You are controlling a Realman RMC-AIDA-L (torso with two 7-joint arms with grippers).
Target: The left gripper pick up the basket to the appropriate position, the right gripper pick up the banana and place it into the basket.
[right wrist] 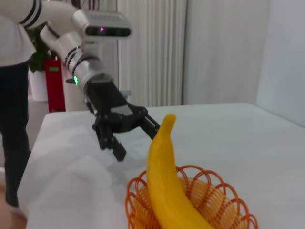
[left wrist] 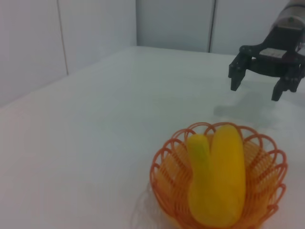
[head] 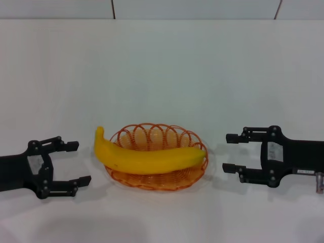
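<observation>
The left pincer (head: 76,162) sits low over the white bench (head: 162,76) with its fingers spread wide and nothing between them. The right pincer (head: 232,153) mirrors it on the other side, also splayed wide and empty.

Just beyond the left pincer's fingertips, toward the right pincer, is the stem end of the banana (head: 149,157), which pokes up and out over the rim of the basket (head: 152,131). The banana lies across the basket, its blunt end resting on the rim nearest the right pincer, with a small gap between that rim and the right fingertips. Both pincers are apart from basket and fruit; neither touches anything.

As for handling, the banana looks smooth, glossy and plastic-like, so probably light and rigid but slippery. A grip across the thick middle, closing on the two flatter flanks, would likely hold better than one near the tapering stem, where it could squirt out.

The basket is looped orange wire, see-through and shallow, and likely very light and a little springy. The sensible hold is on the rim loops at the side facing the left pincer, one finger inside and one outside. Lifted by one edge with the banana aboard, it may tip, and the overhanging banana could roll out.

With the fruit resting in the basket and both pincers off it, the task looks essentially finished.
</observation>
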